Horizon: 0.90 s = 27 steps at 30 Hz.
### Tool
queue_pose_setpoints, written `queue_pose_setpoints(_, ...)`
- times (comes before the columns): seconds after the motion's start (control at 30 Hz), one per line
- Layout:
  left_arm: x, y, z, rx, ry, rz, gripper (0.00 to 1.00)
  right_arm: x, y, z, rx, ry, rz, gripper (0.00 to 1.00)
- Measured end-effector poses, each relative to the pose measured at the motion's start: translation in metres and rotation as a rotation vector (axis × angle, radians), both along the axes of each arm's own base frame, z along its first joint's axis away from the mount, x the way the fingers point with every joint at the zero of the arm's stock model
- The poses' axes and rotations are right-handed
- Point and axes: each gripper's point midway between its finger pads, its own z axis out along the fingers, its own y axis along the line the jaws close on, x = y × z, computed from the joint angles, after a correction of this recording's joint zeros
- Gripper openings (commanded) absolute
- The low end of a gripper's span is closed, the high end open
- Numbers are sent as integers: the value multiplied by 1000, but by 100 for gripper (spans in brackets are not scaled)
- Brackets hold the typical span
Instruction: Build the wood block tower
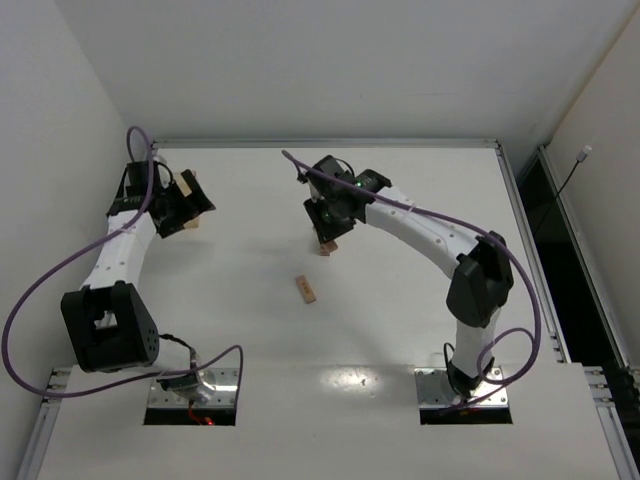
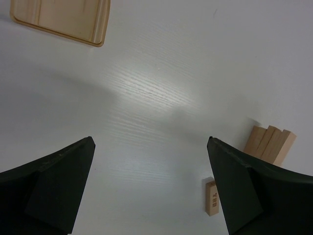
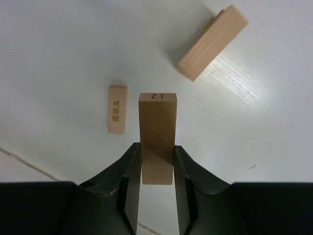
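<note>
1. Top view: the left arm bends from its base towards the far left of the table [image 1: 420,330]. The left gripper [image 1: 190,205] has its jaws spread wide.
2. In the same view the right arm curves to the middle of the table. The right gripper [image 1: 330,235] points down and covers most of the wood block tower [image 1: 328,248], so only a small tan edge shows. A loose block [image 1: 307,289] lies flat nearer the bases, apart from the tower.
3. Left wrist view: the left gripper [image 2: 150,142] is above bare table, with nothing between its fingers. The frame cuts off a wooden box [image 2: 61,19] at the top left. The right finger partly hides the tower [image 2: 271,144], where three bars lie side by side. The mark on the loose block [image 2: 211,197] is too small to read.
4. Right wrist view: the right gripper [image 3: 156,149] pinches a held block [image 3: 157,127] at its lower end. The tower [image 3: 212,43] is ahead to the right, apart from it. The loose block [image 3: 117,108] lies to the left.
</note>
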Motion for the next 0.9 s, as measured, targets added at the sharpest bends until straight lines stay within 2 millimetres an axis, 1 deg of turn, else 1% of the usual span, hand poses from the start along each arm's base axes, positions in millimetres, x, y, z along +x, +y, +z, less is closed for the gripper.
queue_pose_setpoints(0.13, 4, -2, 9, 20, -40, -5, 100, 31, -10, 6, -11, -28, -111, 0)
queue_pose_setpoints(0.23, 4, -2, 7, 24, -45, -3, 100, 50, -14, 17, 23, -39, -199, 0)
queue_pose_setpoints(0.37, 1, -2, -1, 22, -30, -2, 100, 66, -17, 29, 76, -40, -321, 0)
queue_pose_setpoints(0.47, 1, -3, -1, 20, -30, -4, 100, 71, -16, 32, 114, -18, -406, 0)
queue_pose_setpoints(0.53, 2, -3, -1, 20, -34, -4, 100, 72, -14, 28, 126, 5, -448, 0)
queue_pose_setpoints(0.67, 3, -3, -1, 18, -39, -7, 100, 71, -13, 7, 95, 48, -505, 0)
queue_pose_setpoints(0.77, 5, -4, 0, 13, -47, -12, 100, 70, -12, -7, 62, 59, -524, 0)
queue_pose_setpoints(0.9, 5, -6, -1, 6, -49, -20, 100, 72, -13, -18, 25, 46, -533, 0)
